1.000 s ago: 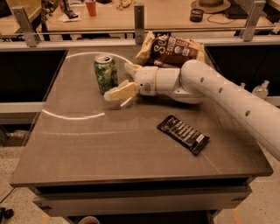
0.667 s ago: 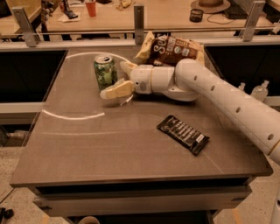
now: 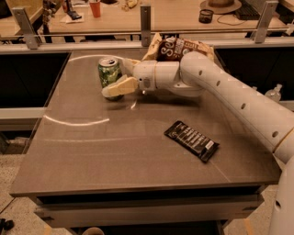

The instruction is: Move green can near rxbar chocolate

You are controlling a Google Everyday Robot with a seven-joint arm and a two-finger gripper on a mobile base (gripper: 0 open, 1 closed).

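Observation:
The green can (image 3: 109, 72) stands upright at the back left of the table, its silver top showing. My gripper (image 3: 121, 76) reaches in from the right at can height. Its near finger (image 3: 120, 87) lies in front of the can's lower part and its far finger (image 3: 130, 64) sits just right of and behind the can. The jaws stand open around the can's right side. The rxbar chocolate (image 3: 191, 140), a flat black bar with white lettering, lies on the table's front right, well apart from the can.
A brown and yellow crinkled snack bag (image 3: 177, 47) stands at the table's back edge behind my arm (image 3: 229, 92). The grey table (image 3: 92, 151) ends in a rail at the back. Another table with a red cup (image 3: 95, 8) stands beyond.
My gripper has moved left and back toward the green can, and its fingers now straddle the can's right side. The can and the bar have not moved.

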